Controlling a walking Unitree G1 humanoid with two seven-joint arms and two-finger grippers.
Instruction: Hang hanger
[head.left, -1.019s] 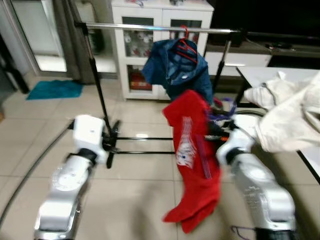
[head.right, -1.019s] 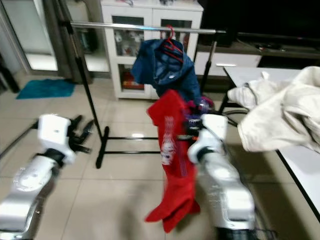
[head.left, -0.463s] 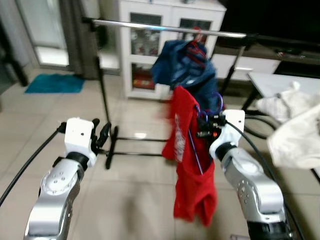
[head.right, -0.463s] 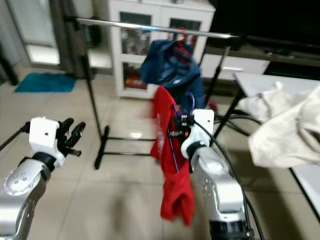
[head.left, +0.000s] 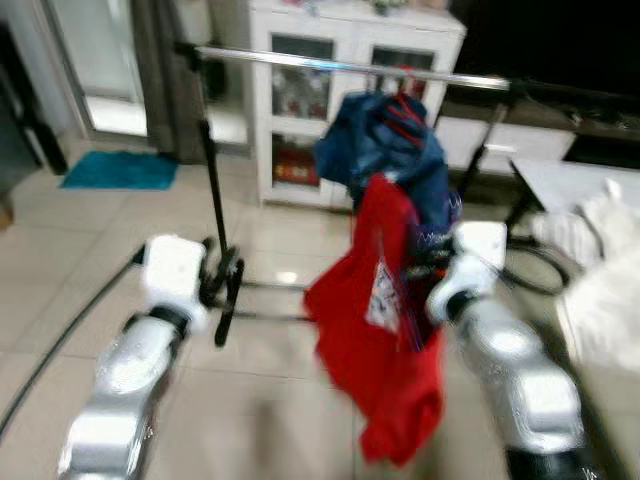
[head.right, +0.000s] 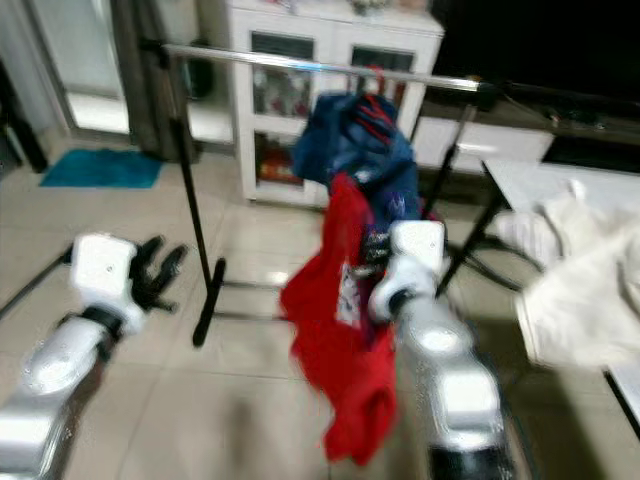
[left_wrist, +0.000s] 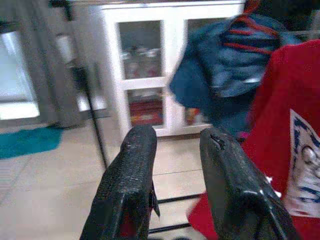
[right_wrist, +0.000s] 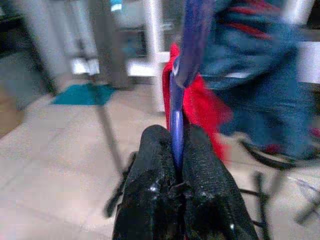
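Note:
My right gripper (right_wrist: 175, 160) is shut on a blue hanger (right_wrist: 185, 55), its fingers (right_wrist: 155, 165) pinching the hanger's stem. A red shirt (head.left: 385, 330) hangs from that hanger and swings in front of my right arm (head.left: 510, 360). Ahead stands a clothes rack with a silver rail (head.left: 350, 67). A blue garment (head.left: 385, 150) on a red hanger (head.left: 403, 105) hangs from the rail. My left gripper (left_wrist: 175, 145) is open and empty, held low to the left by the rack's black post (head.left: 212, 200).
A white cabinet (head.left: 350, 90) with glass doors stands behind the rack. White clothes (head.right: 580, 280) lie on a table at the right. A teal mat (head.left: 105, 170) lies on the tiled floor at the left. A black cable (head.left: 60, 350) runs from my left gripper through the air beside my left arm.
The view has shifted and blurred as I move. The red shirt has swung out to the left and lower. My left arm stays low with its fingers apart.

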